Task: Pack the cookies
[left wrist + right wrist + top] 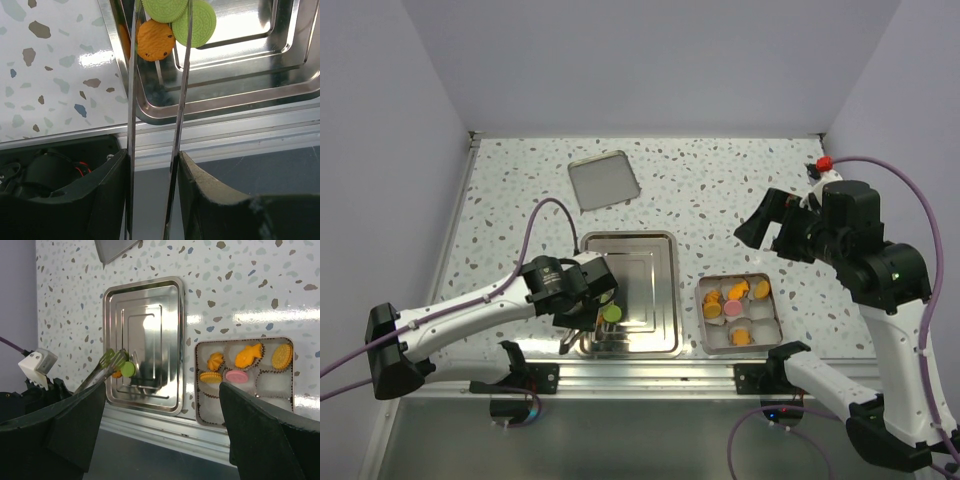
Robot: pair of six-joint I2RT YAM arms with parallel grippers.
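Observation:
My left gripper [152,165] is shut on a pair of metal tongs [181,100], whose arms run between its pads. The tong tips reach the near left corner of the steel tray [225,100], on either side of a green cookie [165,9]. A second green cookie [202,22] and an orange one [156,40] lie there too. In the top view the left gripper [588,298] is over that corner. The square tin [702,320] holds several cookies, mostly orange [742,337], one pink [730,309]. My right gripper [765,222] hangs open, raised behind the tin, holding nothing.
The tin's lid [604,180] lies flat at the back of the speckled table. A metal rail [650,372] runs along the near edge, just below the tray and tin. In the right wrist view the tin [196,385] has several empty white liners [272,382].

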